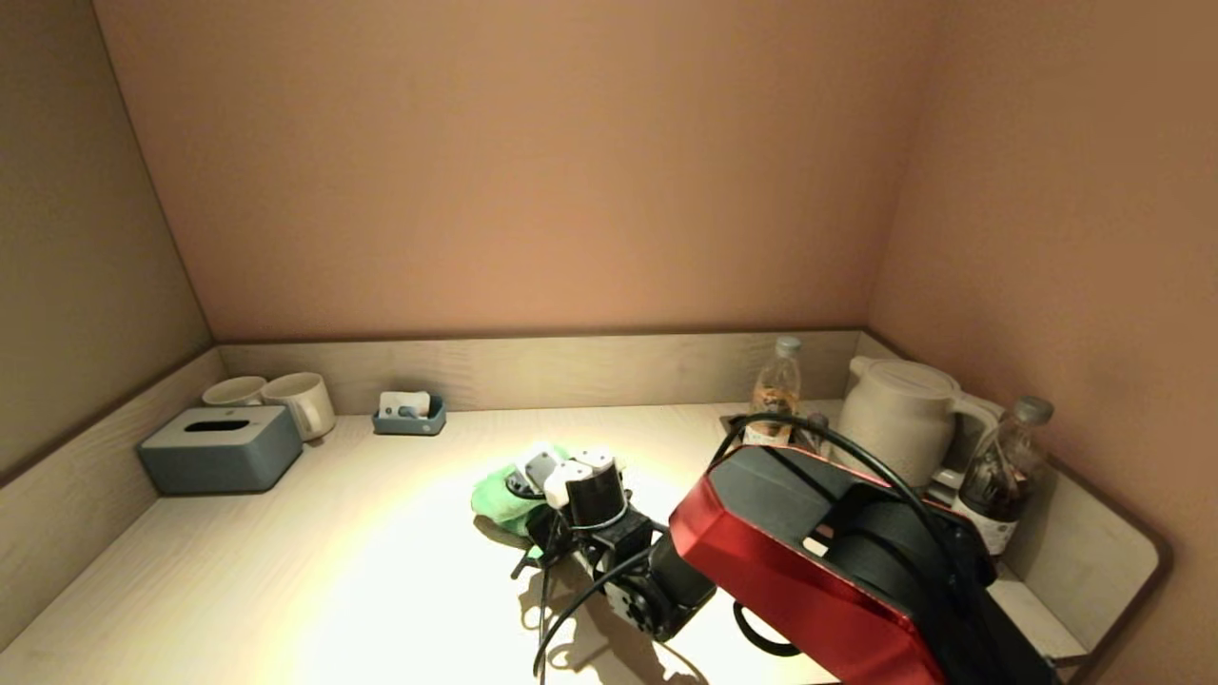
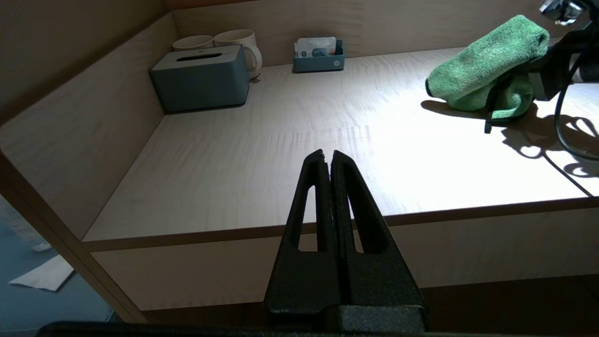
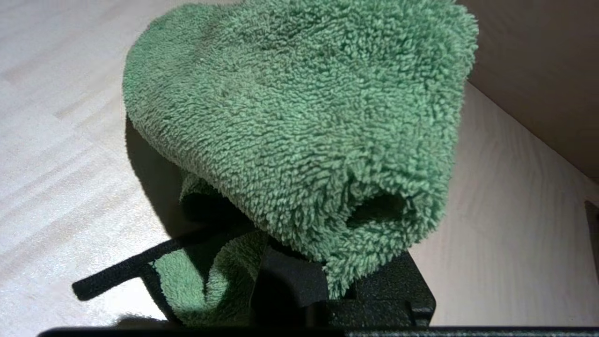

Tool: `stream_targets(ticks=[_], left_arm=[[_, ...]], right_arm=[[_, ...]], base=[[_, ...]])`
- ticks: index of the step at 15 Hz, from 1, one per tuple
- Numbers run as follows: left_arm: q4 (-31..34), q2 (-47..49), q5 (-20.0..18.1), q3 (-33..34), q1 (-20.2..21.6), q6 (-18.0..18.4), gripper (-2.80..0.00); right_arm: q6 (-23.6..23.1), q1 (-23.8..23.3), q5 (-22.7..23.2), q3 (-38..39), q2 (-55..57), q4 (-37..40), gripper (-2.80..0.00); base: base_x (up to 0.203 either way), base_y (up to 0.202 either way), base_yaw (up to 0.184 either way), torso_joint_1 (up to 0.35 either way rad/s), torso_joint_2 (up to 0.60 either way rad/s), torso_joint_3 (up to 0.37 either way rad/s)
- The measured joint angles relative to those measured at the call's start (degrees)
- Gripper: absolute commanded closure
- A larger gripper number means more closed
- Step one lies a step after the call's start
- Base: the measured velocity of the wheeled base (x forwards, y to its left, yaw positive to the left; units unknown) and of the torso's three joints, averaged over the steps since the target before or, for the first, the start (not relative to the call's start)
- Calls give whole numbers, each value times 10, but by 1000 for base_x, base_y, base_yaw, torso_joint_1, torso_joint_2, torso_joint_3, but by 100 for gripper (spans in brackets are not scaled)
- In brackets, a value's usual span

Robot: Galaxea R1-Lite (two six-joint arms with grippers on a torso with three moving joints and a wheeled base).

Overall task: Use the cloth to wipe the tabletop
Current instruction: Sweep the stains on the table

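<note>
The green fluffy cloth [image 1: 497,501] is bunched in my right gripper [image 1: 535,490] over the middle of the light wooden tabletop [image 1: 333,571]. The gripper is shut on it. In the right wrist view the cloth [image 3: 299,117] drapes over the fingers and hides them. From the left wrist view the cloth [image 2: 482,70] sits low over the table and casts a shadow under it. I cannot tell whether it touches the table. My left gripper [image 2: 326,154] is shut and empty, parked off the table's front edge, out of the head view.
A grey tissue box [image 1: 219,449] and two mugs [image 1: 300,400] stand at the back left, with a small blue tray [image 1: 409,416] beside them. A white kettle [image 1: 899,409] and two bottles [image 1: 775,390] [image 1: 999,471] stand at the back right. Low walls edge three sides.
</note>
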Motion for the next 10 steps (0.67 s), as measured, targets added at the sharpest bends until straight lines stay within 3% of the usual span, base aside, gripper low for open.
stream_targets(ticks=[10], left_arm=[[0, 0, 0, 0, 0, -1, 0]], right_arm=[[-2, -94, 4, 170, -129, -64, 0]], base=[[0, 0, 0, 0, 0, 0]])
